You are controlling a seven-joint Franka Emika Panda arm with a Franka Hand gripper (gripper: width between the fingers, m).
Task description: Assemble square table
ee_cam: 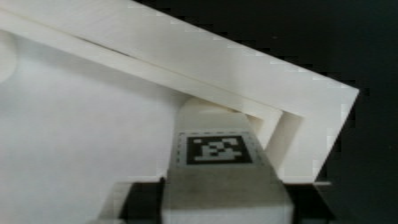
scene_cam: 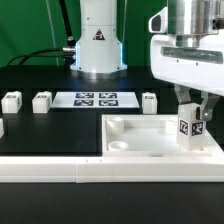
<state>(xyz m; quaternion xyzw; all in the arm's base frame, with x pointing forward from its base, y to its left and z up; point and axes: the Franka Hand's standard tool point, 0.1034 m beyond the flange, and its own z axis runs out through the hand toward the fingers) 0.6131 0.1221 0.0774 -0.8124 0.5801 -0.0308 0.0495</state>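
The square table top (scene_cam: pixel 150 135), a white tray with a raised rim, lies at the exterior view's right front. My gripper (scene_cam: pixel 190 122) is shut on a white tagged leg (scene_cam: pixel 189 127) and holds it upright over the top's right corner. In the wrist view the leg (ee_cam: pixel 222 160) sits between my black fingers (ee_cam: pixel 146 200), pointing at the inside corner of the top's rim (ee_cam: pixel 267 95). Three more legs (scene_cam: pixel 12 100) (scene_cam: pixel 42 100) (scene_cam: pixel 149 100) stand on the black table behind the top.
The marker board (scene_cam: pixel 95 98) lies flat at the back middle, in front of the robot base (scene_cam: pixel 98 45). A long white border rail (scene_cam: pixel 60 170) runs along the front edge. Another white piece (scene_cam: pixel 2 127) shows at the left edge.
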